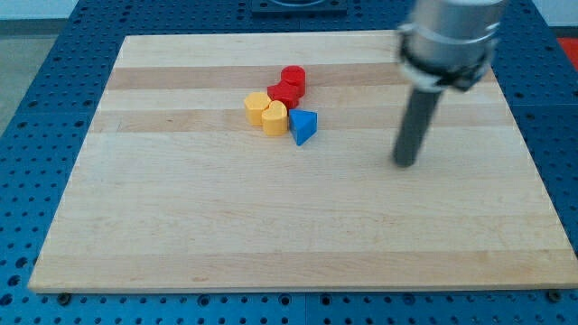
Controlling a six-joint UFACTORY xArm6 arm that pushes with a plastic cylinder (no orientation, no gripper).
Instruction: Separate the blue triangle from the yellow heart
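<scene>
Rod tool's tip (405, 163), with no jaws to spread or pinch, stands well right of the blue triangle (303, 127) touching the yellow heart (274, 117); a push between them looks best.

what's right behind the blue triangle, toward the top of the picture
Directly above the blue triangle sit two red blocks; the yellow heart touches its left side. The red pair overlap, so their shapes are unclear. My tip is off to the view's right.

Lab bench: wooden board (298, 226) on blue perforated table (27, 108), robot arm (447, 36) overhead.
</scene>
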